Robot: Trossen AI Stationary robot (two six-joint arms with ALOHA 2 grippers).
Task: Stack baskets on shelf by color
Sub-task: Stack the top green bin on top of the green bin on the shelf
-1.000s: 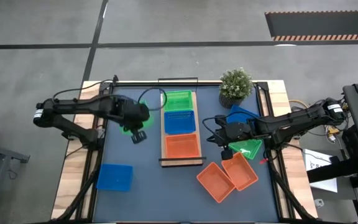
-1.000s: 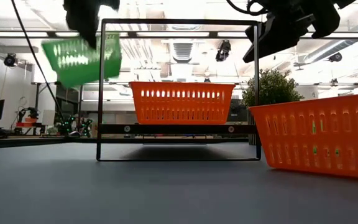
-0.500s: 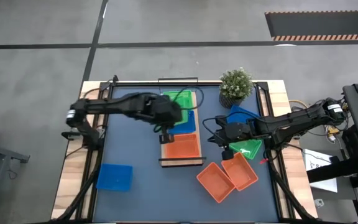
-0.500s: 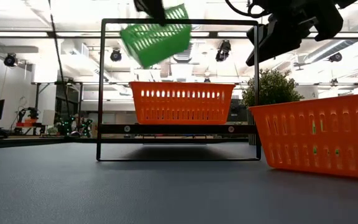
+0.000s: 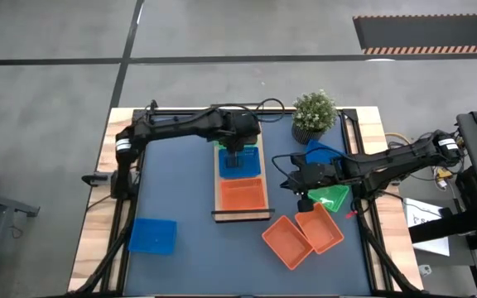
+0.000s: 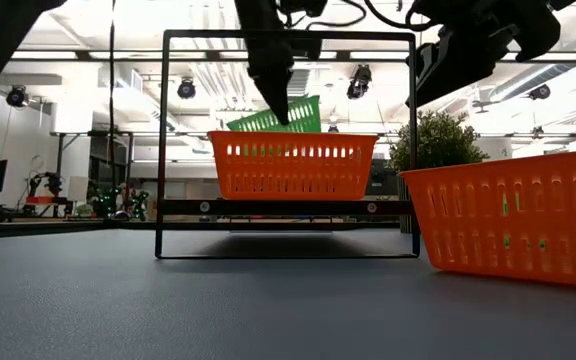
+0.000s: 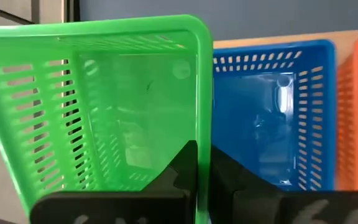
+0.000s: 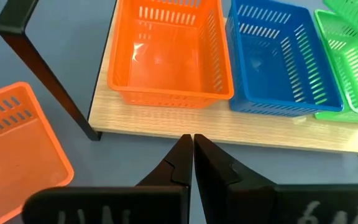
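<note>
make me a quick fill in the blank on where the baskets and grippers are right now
1. The left gripper is shut on a ____ basket.
2. On the shelf, the middle basket is ____.
3. The right gripper holds ____.
4. The loose blue basket lies on the ____.

Answers: green; blue; nothing; table

On the shelf (image 5: 261,170) three baskets (image 5: 243,193) sit in a row, end to end. A fourth basket (image 7: 98,106), tilted, hangs over the far end. Two baskets (image 5: 302,234) lie side by side right of the shelf, another basket (image 5: 153,235) alone at the near left. A plant (image 5: 314,115) stands at the far right.
</note>
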